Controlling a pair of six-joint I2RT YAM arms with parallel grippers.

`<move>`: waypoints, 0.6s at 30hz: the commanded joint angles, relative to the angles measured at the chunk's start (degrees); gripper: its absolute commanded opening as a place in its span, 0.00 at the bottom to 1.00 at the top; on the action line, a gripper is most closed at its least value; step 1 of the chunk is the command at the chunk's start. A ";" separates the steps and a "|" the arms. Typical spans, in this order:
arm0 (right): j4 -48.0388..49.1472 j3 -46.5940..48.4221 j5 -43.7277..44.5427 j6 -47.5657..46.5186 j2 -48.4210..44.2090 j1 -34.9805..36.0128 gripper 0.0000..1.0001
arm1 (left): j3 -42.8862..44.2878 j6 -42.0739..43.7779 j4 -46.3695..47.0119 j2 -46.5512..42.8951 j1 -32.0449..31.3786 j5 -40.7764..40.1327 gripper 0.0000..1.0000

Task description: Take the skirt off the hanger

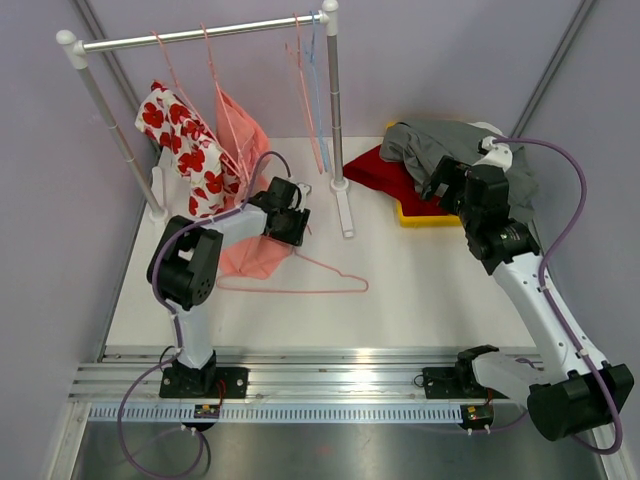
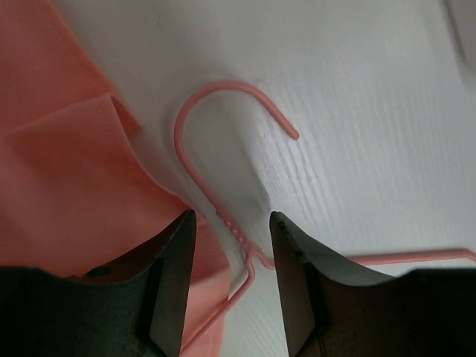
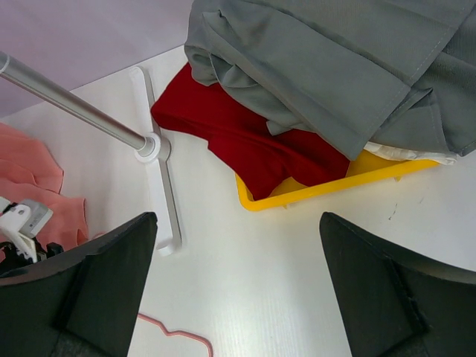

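The pink skirt (image 1: 250,258) lies crumpled on the white table, off the pink wire hanger (image 1: 300,292), which lies flat beside it. My left gripper (image 1: 297,222) is low over the hanger's neck. In the left wrist view the open left gripper (image 2: 230,223) straddles the twisted neck of the hanger (image 2: 236,230) without gripping it. The hook (image 2: 216,93) curves ahead and the skirt (image 2: 67,171) fills the left side. My right gripper (image 1: 445,185) is wide open and empty (image 3: 236,219), above bare table near the tray.
A clothes rack (image 1: 200,35) stands at the back with a red-flowered garment (image 1: 185,150), a pink garment (image 1: 240,125) and empty hangers (image 1: 310,90). Its right post and foot (image 1: 345,205) stand beside my left gripper. A yellow tray (image 3: 327,190) holds red and grey clothes (image 3: 327,67).
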 commanded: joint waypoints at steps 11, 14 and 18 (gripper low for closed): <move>-1.57 -0.49 -0.70 1.62 -5.28 0.13 0.96 | -4.73 -7.78 1.09 -2.73 -10.52 4.89 0.48; -3.68 -0.32 -0.35 1.97 -7.39 0.13 0.97 | -5.08 -12.17 1.70 -1.77 -17.82 3.75 0.48; -7.10 -0.06 0.53 1.89 -10.99 0.13 0.96 | -4.30 -21.82 2.24 0.60 -27.22 4.28 0.47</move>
